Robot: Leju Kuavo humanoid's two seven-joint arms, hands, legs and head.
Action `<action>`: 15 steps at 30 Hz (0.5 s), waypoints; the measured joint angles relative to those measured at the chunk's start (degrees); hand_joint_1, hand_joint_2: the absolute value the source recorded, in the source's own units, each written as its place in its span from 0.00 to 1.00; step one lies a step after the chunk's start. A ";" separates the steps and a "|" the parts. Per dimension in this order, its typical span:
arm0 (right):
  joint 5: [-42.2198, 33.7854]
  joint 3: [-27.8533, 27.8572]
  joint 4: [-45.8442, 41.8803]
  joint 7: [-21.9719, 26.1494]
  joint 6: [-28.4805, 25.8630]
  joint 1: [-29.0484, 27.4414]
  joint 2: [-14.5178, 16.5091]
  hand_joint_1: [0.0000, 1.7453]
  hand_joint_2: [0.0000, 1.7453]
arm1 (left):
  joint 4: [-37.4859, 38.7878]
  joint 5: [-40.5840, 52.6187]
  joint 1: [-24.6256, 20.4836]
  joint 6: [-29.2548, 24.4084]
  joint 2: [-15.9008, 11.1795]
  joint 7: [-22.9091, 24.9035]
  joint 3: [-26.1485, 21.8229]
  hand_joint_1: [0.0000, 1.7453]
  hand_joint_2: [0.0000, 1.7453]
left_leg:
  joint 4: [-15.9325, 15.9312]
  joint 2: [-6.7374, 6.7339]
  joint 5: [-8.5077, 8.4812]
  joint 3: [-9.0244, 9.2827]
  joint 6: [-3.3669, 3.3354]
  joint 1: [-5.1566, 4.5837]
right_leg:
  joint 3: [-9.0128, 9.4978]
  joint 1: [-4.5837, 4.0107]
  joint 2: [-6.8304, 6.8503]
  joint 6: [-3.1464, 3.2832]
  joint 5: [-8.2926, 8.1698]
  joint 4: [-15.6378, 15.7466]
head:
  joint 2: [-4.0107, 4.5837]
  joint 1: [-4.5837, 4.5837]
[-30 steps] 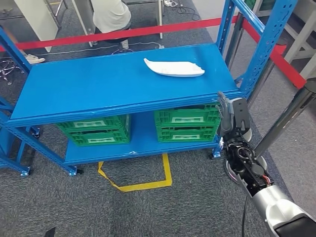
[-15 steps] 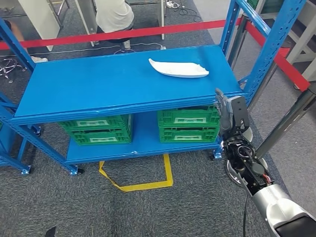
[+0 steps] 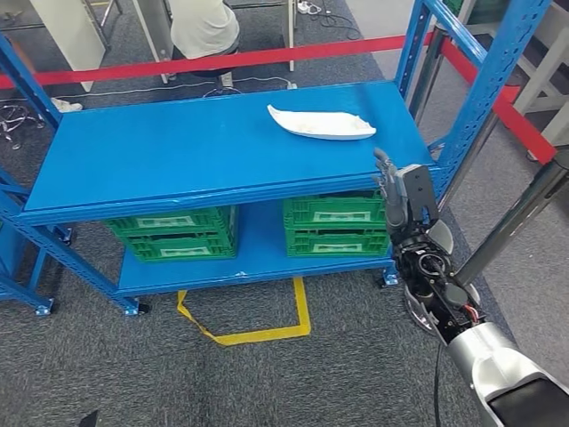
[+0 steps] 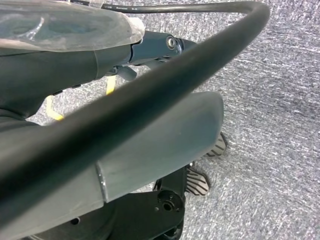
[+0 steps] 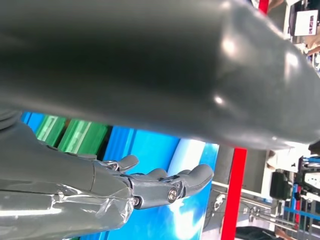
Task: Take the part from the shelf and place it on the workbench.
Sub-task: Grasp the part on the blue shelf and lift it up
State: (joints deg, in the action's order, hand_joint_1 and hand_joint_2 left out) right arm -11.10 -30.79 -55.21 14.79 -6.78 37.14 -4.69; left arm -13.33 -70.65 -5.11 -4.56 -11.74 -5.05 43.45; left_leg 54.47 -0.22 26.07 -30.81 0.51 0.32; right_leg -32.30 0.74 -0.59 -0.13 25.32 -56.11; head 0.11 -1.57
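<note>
A long white curved part (image 3: pixel 322 124) lies on the top board of the blue shelf (image 3: pixel 168 147), toward its right end. My right hand (image 3: pixel 398 197) is raised at the shelf's front right edge, just below and in front of the part, fingers apart and holding nothing. In the right wrist view the same hand (image 5: pixel 151 187) reaches out flat over the blue board, with the white part (image 5: pixel 190 185) beyond its fingertips. A gap still lies between the hand and the part.
Two stacks of green crates (image 3: pixel 176 233) (image 3: pixel 335 224) sit on the lower shelf board. Blue uprights (image 3: pixel 480 84) stand at the shelf's right end. A red barrier tape (image 3: pixel 221 60) runs behind, where a person (image 3: pixel 200 27) sits. A yellow floor marking (image 3: pixel 268 320) lies in front.
My right hand has risen and shifted left toward the shelf's front edge, closer to the white part. The camera has moved slightly, shifting the scene.
</note>
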 joint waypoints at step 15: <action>-0.03 -0.67 1.45 0.30 0.01 0.30 0.40 0.00 0.00 | 0.02 -0.21 0.09 -0.01 0.03 0.01 0.58 0.00 0.00 | -1.42 0.09 1.11 2.78 0.85 1.38 | -1.73 1.19 0.44 -2.73 -1.27 -1.53 | 0.00 3.03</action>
State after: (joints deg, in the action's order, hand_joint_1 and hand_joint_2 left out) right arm -11.14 -31.46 -53.76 15.08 -6.78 37.43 -4.28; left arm -13.31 -70.86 -5.03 -4.56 -11.71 -5.04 44.03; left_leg 53.05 -0.13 27.17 -28.03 1.36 1.70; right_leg -34.03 1.93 -0.15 -2.86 24.05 -57.64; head 0.11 1.45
